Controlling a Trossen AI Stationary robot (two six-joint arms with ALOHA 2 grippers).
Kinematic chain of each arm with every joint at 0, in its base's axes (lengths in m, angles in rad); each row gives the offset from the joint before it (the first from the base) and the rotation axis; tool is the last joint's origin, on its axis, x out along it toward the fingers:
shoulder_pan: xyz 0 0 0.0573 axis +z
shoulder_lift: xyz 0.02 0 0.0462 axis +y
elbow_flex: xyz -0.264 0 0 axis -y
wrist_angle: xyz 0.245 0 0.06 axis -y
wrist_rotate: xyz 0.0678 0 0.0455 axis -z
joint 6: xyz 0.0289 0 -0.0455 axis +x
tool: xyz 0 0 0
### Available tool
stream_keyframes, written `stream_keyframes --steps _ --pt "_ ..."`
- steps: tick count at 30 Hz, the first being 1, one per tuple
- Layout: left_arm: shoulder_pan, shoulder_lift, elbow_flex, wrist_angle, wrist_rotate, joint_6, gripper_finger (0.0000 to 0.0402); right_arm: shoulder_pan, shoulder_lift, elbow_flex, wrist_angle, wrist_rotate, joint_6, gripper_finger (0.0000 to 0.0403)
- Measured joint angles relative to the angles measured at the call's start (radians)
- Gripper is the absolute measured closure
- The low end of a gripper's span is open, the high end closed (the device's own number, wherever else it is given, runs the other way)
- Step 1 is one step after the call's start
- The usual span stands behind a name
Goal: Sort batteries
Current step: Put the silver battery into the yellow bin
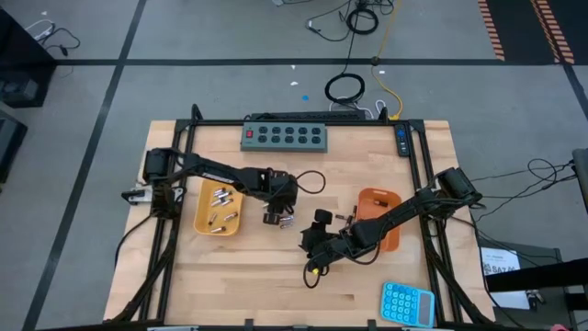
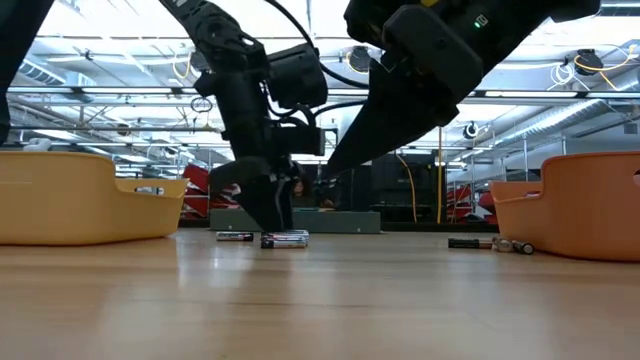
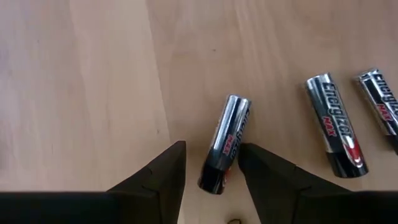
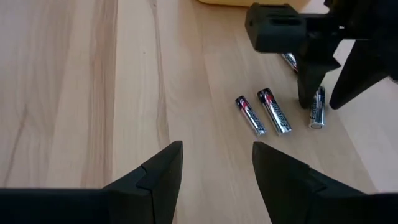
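Table first: I hold the left gripper down at centre, jaws spread astride one battery, not yet pinching. I'd close squarely on its middle. Right gripper hangs open nearby. Yellow tray, left, holds several batteries; the orange tray looks unclear.

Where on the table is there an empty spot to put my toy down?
The bare wood along the front edge left of the blue calculator, and the strip between power strip and arms. It's crowded mid-table, where left gripper, right gripper and loose batteries meet.
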Motion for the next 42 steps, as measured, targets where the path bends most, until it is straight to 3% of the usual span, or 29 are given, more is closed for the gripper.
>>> stream_keyframes --steps 4,8,13,18,23,28,31,36,42 --pt "0.002 0.041 0.035 -0.033 0.006 0.01 0.0268 0.0 0.0 0.0 -0.002 0.0 0.0 0.0218" --pt "0.003 0.053 0.077 -0.098 0.011 0.031 0.0362 0.0 0.0 0.0 -0.002 0.002 0.004 0.0218" --pt "0.001 0.002 0.08 -0.132 -0.031 0.035 0.0363 0.002 0.012 -0.003 0.001 0.058 0.023 0.0218" --pt "-0.003 -0.146 0.073 -0.236 -0.073 -0.03 0.0363 0.006 0.032 -0.005 0.008 0.088 0.043 0.0218" --pt "-0.003 -0.349 -0.023 -0.359 0.013 -0.212 0.0363 0.013 0.04 -0.006 0.004 0.105 0.062 0.0218" --pt "-0.005 -0.558 -0.185 -0.37 0.104 -0.413 0.0363 0.029 0.04 -0.006 0.004 0.104 0.094 0.0218" --pt "-0.003 -0.655 -0.265 -0.367 0.107 -0.502 0.0362 0.046 0.04 -0.006 0.005 0.101 0.118 0.0218" --pt "-0.004 -0.754 -0.356 -0.385 0.104 -0.595 0.0344 0.069 0.04 -0.006 0.007 0.101 0.132 0.0218" --pt "-0.004 -0.781 -0.392 -0.39 0.101 -0.623 0.0339 0.067 0.04 -0.006 0.006 0.101 0.136 0.0218"
